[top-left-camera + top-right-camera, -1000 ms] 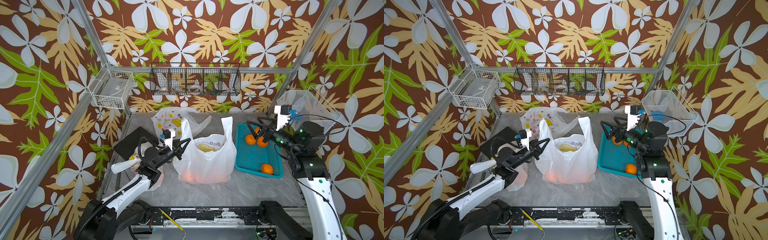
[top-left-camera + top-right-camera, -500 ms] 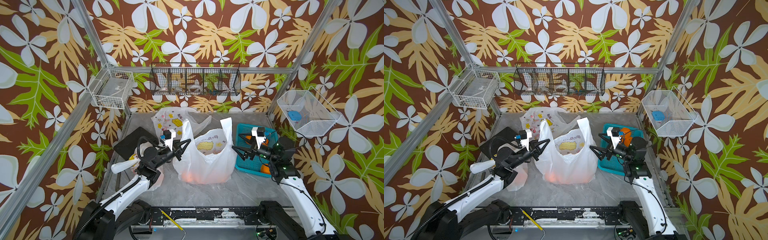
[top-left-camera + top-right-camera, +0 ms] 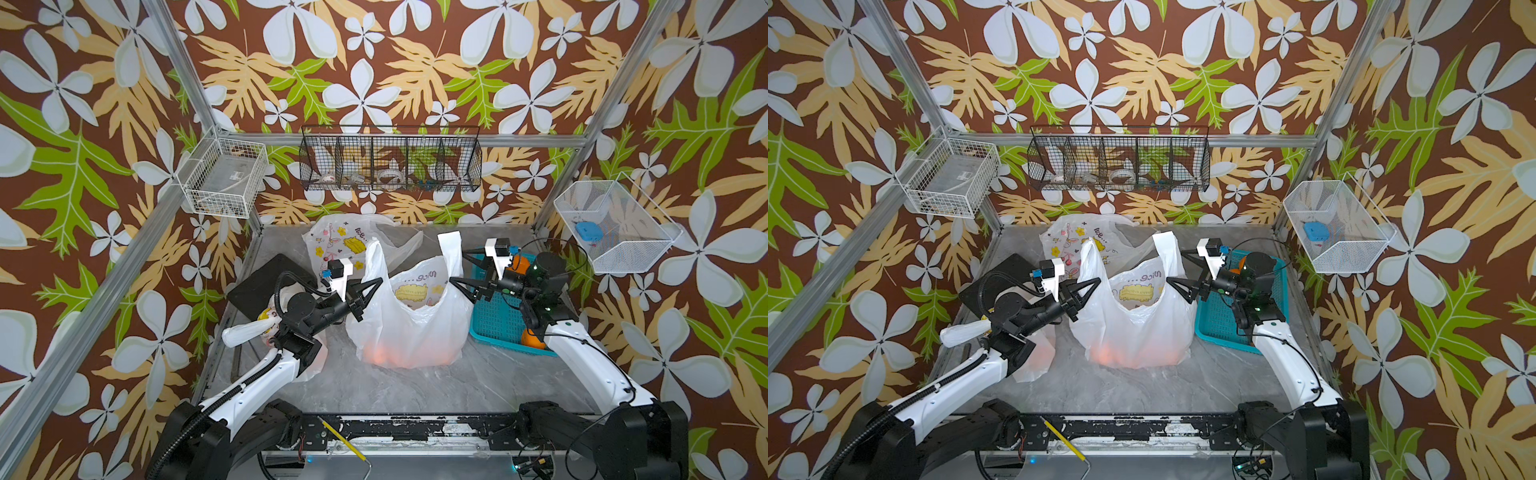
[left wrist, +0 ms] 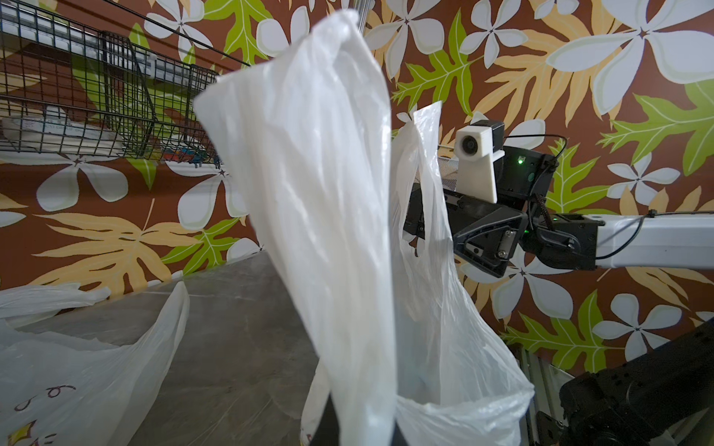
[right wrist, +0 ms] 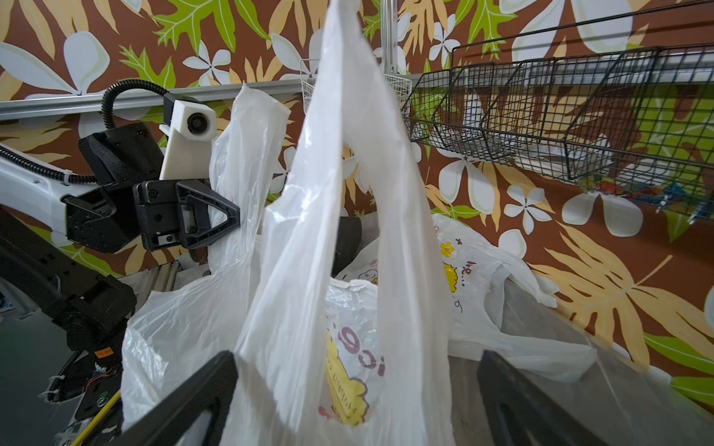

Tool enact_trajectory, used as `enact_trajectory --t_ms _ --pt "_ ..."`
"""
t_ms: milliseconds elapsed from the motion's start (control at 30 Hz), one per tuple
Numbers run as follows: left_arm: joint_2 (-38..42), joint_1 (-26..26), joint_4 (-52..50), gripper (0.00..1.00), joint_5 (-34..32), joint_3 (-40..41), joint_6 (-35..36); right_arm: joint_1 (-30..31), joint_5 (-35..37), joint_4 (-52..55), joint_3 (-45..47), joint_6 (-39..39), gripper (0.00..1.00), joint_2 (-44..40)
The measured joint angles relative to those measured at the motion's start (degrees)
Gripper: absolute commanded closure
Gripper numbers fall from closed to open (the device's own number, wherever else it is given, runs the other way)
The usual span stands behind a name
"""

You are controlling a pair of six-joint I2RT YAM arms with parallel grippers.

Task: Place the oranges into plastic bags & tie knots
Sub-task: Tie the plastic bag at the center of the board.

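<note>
A white printed plastic bag [image 3: 409, 324] stands mid-table with several oranges [image 3: 399, 355] glowing through its bottom. My left gripper [image 3: 372, 286] is shut on the bag's left handle [image 4: 320, 193], which stands upright. My right gripper [image 3: 457, 267] is open, and its fingers [image 5: 185, 394] stand either side of the right handle [image 5: 347, 193] without pinching it. Two more oranges [image 3: 532, 338] show in the teal basket [image 3: 494, 316] behind the right arm. A knotted bag [image 3: 1038, 357] holding oranges lies under my left arm. An empty flat bag [image 3: 340, 241] lies at the back.
A black pad [image 3: 270, 278] lies at the table's left. A black wire rack [image 3: 390, 162] hangs on the back wall. White wire baskets hang at the left [image 3: 222, 178] and right [image 3: 615, 226]. A yellow-handled tool with a bent metal end lies on the front rail.
My right arm swung left from over the teal basket to the standing bag's right handle, its jaws opening a little wider. The left gripper kept its hold and place.
</note>
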State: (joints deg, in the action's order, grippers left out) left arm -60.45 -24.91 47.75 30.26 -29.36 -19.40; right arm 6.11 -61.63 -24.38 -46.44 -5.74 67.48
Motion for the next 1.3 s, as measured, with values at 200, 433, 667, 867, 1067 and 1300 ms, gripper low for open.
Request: enact_trajectory --t_ms 200,433,667,867,1067,1300 --pt "-0.1 0.0 -1.0 1.00 0.2 -0.3 0.0 1.6 -1.2 -1.0 -3.3 0.5 0.15 3.7" --pt "-0.3 0.0 -5.0 1.00 1.0 -2.6 2.3 2.5 -4.0 4.8 -6.7 3.4 0.80 5.7" --pt "-2.9 0.0 -13.7 1.00 7.1 -8.2 9.3 5.8 -4.3 17.4 -6.7 11.1 1.00 2.1" --pt "-7.6 0.0 -24.9 1.00 14.6 -14.6 15.7 11.0 -3.4 23.8 -3.4 16.0 1.00 -1.9" --pt "-9.4 0.0 -32.4 1.00 19.8 -16.7 21.0 15.7 -2.4 29.7 -4.5 21.8 1.00 -1.5" --pt "-8.5 -1.4 -36.0 1.00 23.6 -16.3 26.5 18.7 -3.0 37.5 -10.6 29.5 0.99 4.6"
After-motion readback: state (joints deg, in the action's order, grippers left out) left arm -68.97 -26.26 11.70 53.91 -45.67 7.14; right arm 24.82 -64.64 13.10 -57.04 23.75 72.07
